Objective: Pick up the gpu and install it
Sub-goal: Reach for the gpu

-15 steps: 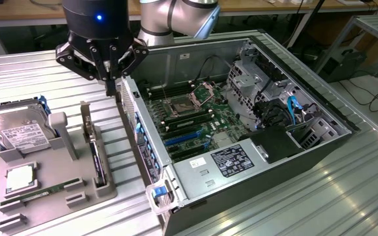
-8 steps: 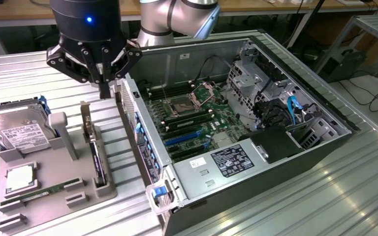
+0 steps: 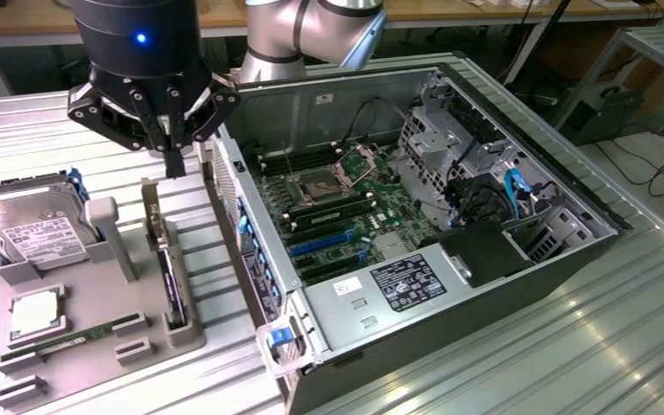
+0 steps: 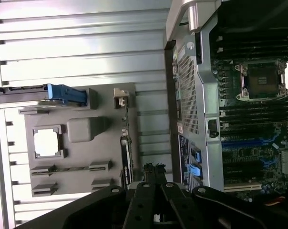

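Note:
The gpu [image 3: 169,268] stands on edge in a slot of the grey holder tray [image 3: 101,346], a thin dark card with a metal bracket end. My gripper [image 3: 174,169] hangs just above the card's far end, fingers shut together with nothing between them. In the wrist view the gpu [image 4: 126,148] shows edge-on along the tray [image 4: 106,138], and my gripper [image 4: 153,172] sits close over one end of it. The open computer case [image 3: 424,225] lies at the exterior view's right, its motherboard [image 3: 344,207] with blue expansion slots [image 3: 321,245] exposed.
A silver hard drive [image 3: 32,229] in a blue caddy, a processor chip [image 3: 35,311] and a green memory stick [image 3: 73,341] also sit in the tray. The case's side wall [image 3: 239,233] rises right beside the tray. Ribbed metal table [image 3: 539,363] surrounds everything.

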